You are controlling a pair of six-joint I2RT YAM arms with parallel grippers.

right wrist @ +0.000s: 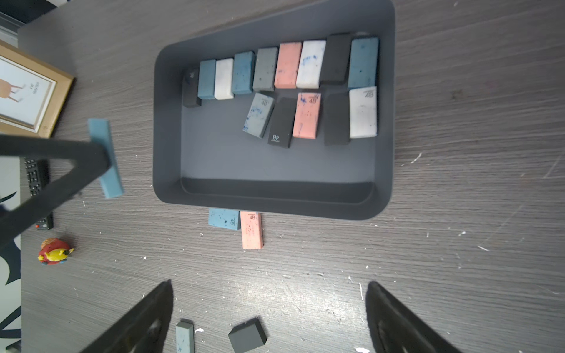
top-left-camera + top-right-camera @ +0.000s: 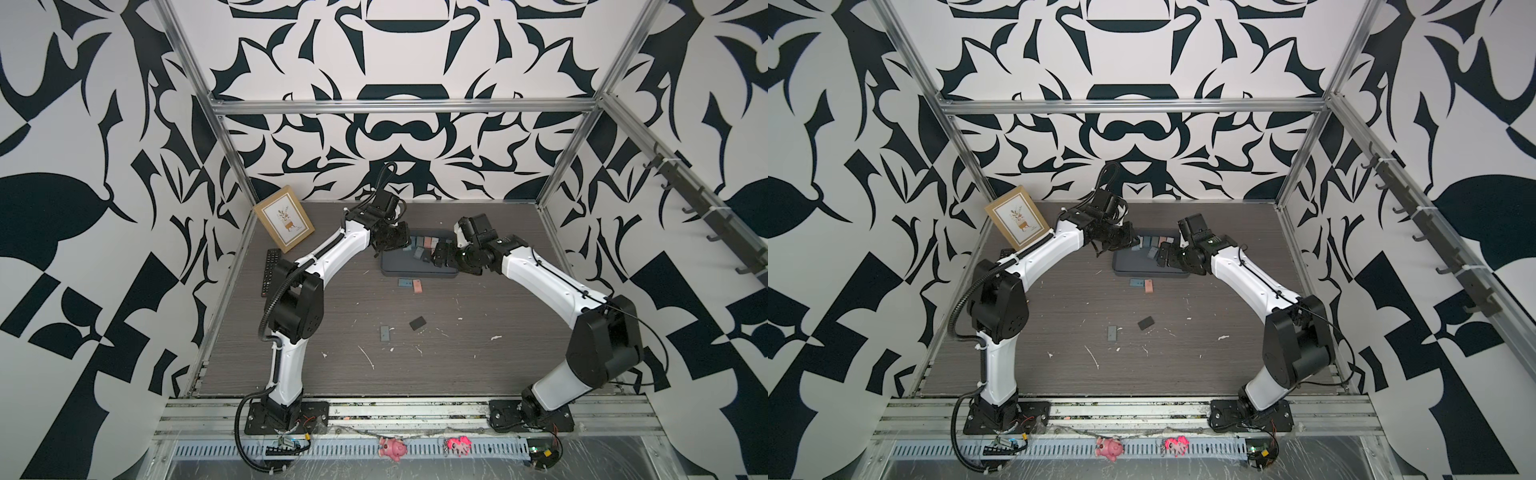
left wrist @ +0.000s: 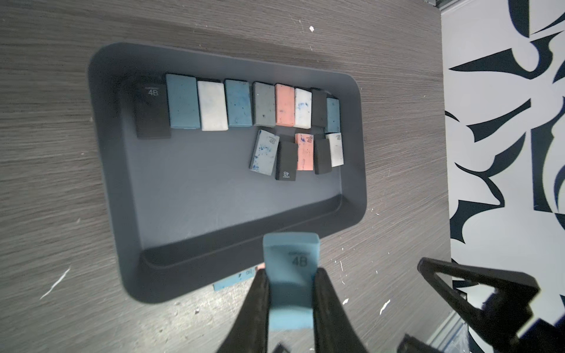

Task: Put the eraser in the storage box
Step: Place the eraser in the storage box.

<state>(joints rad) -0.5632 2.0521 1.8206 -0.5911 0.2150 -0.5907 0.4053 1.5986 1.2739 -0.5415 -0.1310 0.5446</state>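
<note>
left arm reaches toward the storage box, left gripper clamped on a blue eraser near it; right arm bends inward, right gripper spread wide, empty.

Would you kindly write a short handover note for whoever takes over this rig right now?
Left end effector: shut on the held blue eraser, in the air by the storage box, not yet released.
Right end effector: open, empty, above the table.
Done: fourteen boxed erasers lie in the box in two rows.
Left: drop the held one in, then four on the table: loose blue eraser and loose pink eraser beside the box's wall, grey eraser and black eraser further off.
</note>
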